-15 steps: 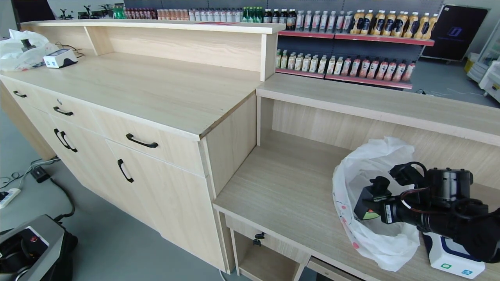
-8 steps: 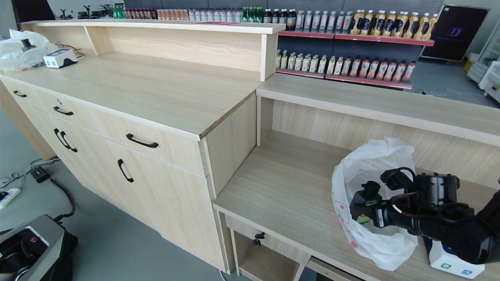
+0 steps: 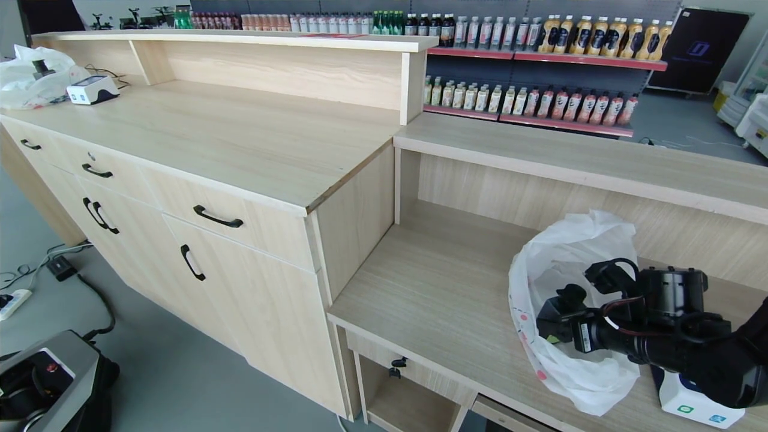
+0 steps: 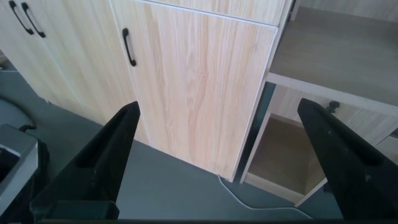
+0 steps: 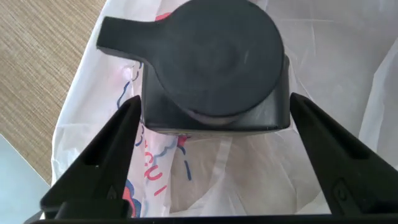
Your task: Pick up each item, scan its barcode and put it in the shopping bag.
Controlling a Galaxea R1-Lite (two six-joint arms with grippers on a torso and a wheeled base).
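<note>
One shopping bag (image 3: 570, 246), black box (image 5: 214, 62) at its mouth, between open right fingers (image 5: 93, 168)

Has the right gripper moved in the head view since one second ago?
Yes. The right gripper shifted leftward and slightly down, away from the white scanner and further over the shopping bag opening.

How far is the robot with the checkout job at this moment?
Done, it seems: one black box is picked up; whether it was scanned at the white scanner cannot be told. In hand: the right hand lets go of that box at the mouth of the shopping bag. Left: drawing the hand back out of the bag. The left hand hangs open and empty before a cabinet door.
</note>
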